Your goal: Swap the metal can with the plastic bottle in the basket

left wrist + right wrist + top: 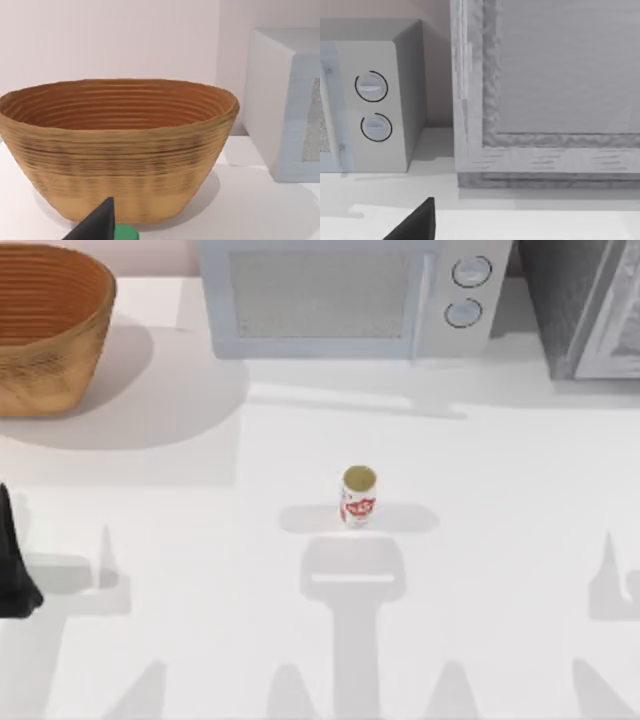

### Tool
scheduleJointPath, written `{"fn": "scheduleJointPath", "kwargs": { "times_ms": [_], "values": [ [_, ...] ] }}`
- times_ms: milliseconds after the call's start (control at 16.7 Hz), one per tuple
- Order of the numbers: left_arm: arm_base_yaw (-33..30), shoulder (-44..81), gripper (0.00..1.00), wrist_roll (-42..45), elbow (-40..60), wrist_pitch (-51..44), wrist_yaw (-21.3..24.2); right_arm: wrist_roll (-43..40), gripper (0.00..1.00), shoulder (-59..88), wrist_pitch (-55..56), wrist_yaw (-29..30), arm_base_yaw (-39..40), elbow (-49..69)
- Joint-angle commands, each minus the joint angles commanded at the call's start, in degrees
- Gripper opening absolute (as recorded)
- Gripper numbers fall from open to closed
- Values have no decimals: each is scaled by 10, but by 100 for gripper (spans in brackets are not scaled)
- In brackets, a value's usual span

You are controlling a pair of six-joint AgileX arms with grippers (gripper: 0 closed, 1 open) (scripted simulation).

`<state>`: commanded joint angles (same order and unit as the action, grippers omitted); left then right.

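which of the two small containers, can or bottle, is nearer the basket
The plastic bottle, green, held right before the basket by the left gripper; the metal can stands mid-table, far off.

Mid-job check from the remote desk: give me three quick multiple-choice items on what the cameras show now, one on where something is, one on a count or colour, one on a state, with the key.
1. Where is the metal can?
A. inside the basket
B. on the open table, near the middle
C. on top of the microwave

2. How many round knobs are on the microwave front?
A. one
B. two
C. four

3. How does the metal can stand?
A. upright
B. on its side
C. upside down in the basket

Key: 1 B, the top view shows it alone on the white table, far from the basket at the far left. 2 B, two knobs sit one above the other. 3 A, its round gold top faces up.
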<state>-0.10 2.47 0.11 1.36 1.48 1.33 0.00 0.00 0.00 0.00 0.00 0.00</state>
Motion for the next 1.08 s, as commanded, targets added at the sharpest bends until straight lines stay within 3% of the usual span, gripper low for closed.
{"fn": "scheduleJointPath", "kwargs": {
  "times_ms": [660, 1080],
  "values": [
    [12, 12, 100, 1, -21, 4, -9, 0, 100, 0, 0, 0, 0, 0],
    [69, 223, 100, 20, -35, 174, 43, 0, 100, 0, 0, 0, 0, 0]
  ]
}}
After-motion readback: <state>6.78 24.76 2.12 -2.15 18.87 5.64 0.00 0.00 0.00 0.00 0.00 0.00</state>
